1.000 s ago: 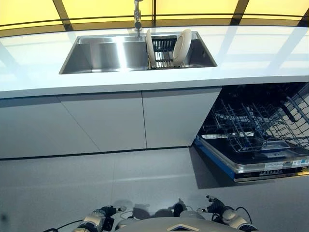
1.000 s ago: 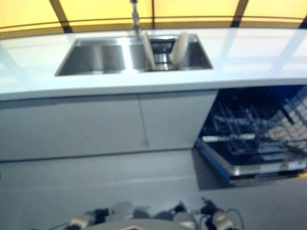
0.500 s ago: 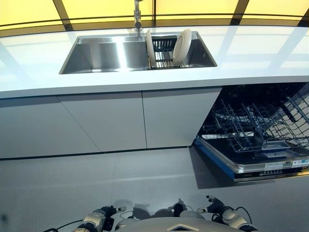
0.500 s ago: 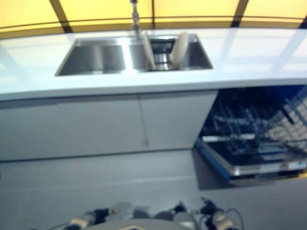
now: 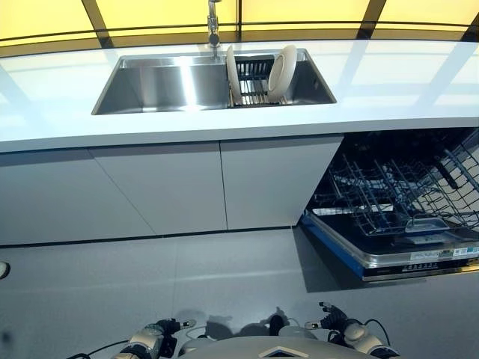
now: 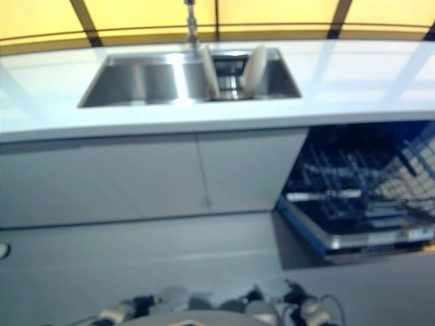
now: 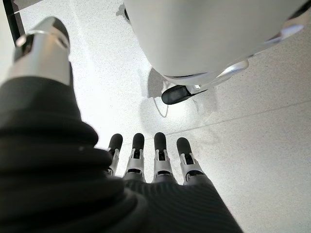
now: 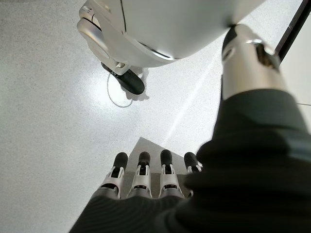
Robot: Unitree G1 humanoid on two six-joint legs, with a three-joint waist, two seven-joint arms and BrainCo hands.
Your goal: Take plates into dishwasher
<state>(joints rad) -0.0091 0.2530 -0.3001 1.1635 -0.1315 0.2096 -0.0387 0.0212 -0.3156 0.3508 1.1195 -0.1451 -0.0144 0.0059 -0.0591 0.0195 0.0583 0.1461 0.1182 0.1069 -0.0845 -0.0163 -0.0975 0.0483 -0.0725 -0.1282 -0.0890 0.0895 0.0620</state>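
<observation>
Two white plates stand on edge in a dark dish rack [image 5: 253,84] in the right part of the steel sink [image 5: 157,84]: one plate [image 5: 233,73] at the rack's left, the other plate [image 5: 282,70] at its right. The dishwasher [image 5: 397,247] is open at the right under the counter, with its wire rack [image 5: 400,191] pulled out over the lowered door. My left hand [image 7: 146,160] hangs low over the floor, fingers straight, holding nothing. My right hand [image 8: 150,177] hangs the same way, open and empty. Both hands are far from the sink.
A white counter [image 5: 224,123] runs across the view with closed grey cabinet doors [image 5: 157,187] below it. A faucet [image 5: 214,26] stands behind the sink. Grey floor [image 5: 187,277] lies between me and the cabinets. A small pale object [image 5: 2,269] shows at the left edge.
A small pale object has come into view at the left edge, low over the floor. Plates, dishwasher and both hands have not moved.
</observation>
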